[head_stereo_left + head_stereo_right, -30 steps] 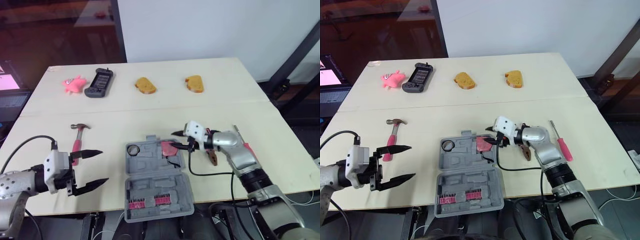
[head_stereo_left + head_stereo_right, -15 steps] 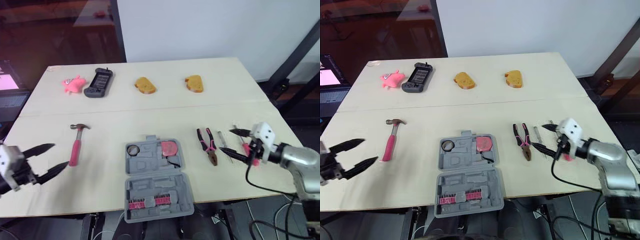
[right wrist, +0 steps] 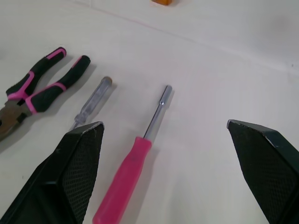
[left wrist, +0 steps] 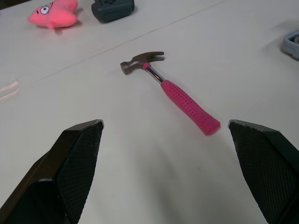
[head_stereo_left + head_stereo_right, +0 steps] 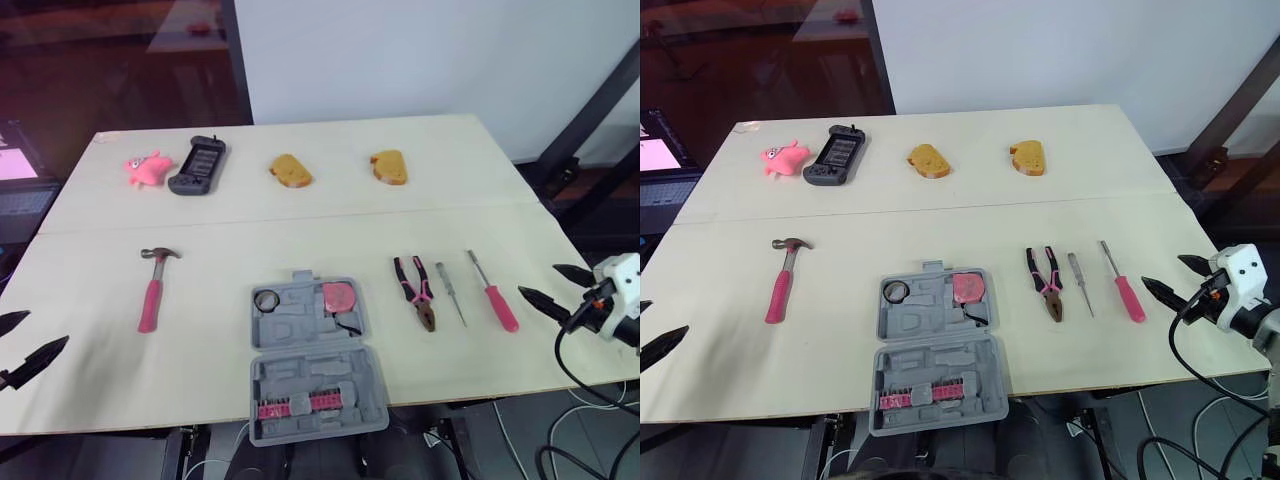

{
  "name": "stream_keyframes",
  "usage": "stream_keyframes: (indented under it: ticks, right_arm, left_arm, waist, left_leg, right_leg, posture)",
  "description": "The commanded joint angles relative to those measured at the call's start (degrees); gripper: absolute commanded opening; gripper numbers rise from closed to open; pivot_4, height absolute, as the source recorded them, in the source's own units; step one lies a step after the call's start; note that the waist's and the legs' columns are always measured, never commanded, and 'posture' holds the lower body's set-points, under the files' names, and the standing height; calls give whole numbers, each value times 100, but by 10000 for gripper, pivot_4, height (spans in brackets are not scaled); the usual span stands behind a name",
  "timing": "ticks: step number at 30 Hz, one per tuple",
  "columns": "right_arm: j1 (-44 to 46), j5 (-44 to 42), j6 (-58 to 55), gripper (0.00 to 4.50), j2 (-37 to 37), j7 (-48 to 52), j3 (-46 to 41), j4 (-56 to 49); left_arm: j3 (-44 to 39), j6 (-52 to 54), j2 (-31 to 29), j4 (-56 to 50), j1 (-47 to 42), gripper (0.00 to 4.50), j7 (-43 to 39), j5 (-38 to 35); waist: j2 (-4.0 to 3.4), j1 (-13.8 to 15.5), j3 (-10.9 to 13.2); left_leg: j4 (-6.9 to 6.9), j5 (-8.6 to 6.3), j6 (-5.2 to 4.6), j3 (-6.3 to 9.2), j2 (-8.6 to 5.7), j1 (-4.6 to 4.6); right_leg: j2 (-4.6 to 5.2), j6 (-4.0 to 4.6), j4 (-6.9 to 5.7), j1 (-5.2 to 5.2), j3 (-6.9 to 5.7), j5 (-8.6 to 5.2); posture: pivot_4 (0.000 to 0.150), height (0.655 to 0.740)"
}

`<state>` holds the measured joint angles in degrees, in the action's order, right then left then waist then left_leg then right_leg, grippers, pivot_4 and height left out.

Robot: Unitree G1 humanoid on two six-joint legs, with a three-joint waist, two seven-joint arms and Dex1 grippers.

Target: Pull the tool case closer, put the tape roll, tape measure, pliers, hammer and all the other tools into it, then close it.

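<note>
Fingers [image 3: 77, 172] apart and empty on both grippers: left gripper [image 5: 45, 330] low at the left edge of the bench [image 5: 300, 220], right gripper [image 5: 537, 279] just right of the pink screwdriver [image 5: 495, 295]. Tool case [image 5: 310, 360] open at the near middle of the bench, tape roll [image 5: 267, 299] and tape measure [image 5: 340, 296] seated in its far half. Not yet packed: pliers [image 5: 415, 300] and clear-handled screwdriver [image 5: 450, 293] right of the case, hammer [image 5: 152, 290] to its left. Loading step, partway through. Likely next: reach inward over a handle, close, carry to the case.

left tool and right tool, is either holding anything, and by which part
Nothing is held: the left tool and the right tool are both open and empty.
</note>
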<state>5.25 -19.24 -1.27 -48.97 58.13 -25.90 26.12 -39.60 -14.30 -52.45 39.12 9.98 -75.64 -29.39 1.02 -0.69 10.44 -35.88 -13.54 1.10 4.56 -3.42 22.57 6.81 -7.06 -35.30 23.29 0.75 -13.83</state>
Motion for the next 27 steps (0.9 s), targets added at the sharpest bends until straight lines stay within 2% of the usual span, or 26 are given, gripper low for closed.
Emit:
stream_keyframes:
  ticks: [1,7,9,10,15,21,27]
  right_arm:
    - [91,-60,2,44561,-126,-24,-58,-94]
    - [57,8,-402,44561,-105,-121,222,-622]
    - [74,-163,-896,44561,-85,-178,240,-820]
    - [97,-229,-1078,44561,-80,-207,228,-915]
    - [-40,-306,-1515,44561,-150,-162,288,-1686]
    - [-278,-587,-2413,44561,-307,-253,282,-3142]
    - [-707,-1126,-3271,44561,-362,-333,124,-4728]
  left_arm:
    - [-155,46,-144,-203,47,45000,-111,-119]
    - [-107,271,-75,-729,-7,45000,25,-145]
    - [16,507,-26,-1138,-17,45000,33,-188]
    - [83,631,-2,-1348,-12,45000,46,-194]
    - [500,1293,61,-2498,88,45000,120,-239]
    - [1311,2049,-23,-3902,-205,45000,72,-308]
    - [1952,2520,-60,-4484,-902,45000,91,-296]
  waist:
    - [0,-3,0]
    - [-3,-19,1]
    - [-15,-90,7]
    - [-28,-74,13]
    - [-52,15,18]
    - [-59,13,22]
    - [-61,4,24]
  left_leg:
    - [0,0,0,0,0,0]
    - [2,0,1,8,0,2]
    - [7,4,-5,118,-73,18]
    - [-2,8,-4,163,-99,14]
    - [-19,7,2,147,-87,62]
    - [-25,8,3,144,-83,75]
    - [-26,8,2,144,-78,77]
  right_leg:
    - [0,0,0,0,0,0]
    - [6,1,0,-2,-2,0]
    - [74,-24,-11,-33,-103,-18]
    - [78,-34,-25,-16,-127,-34]
    - [61,-28,-27,5,-108,-29]
    - [57,-23,-18,12,-105,-26]
    - [50,-22,-16,12,-106,-24]
  posture:
    - [1500,7400]
    - [1500,7400]
    - [1500,7400]
    - [1500,7400]
    - [1500,7400]
    - [1500,7400]
    - [1500,7400]
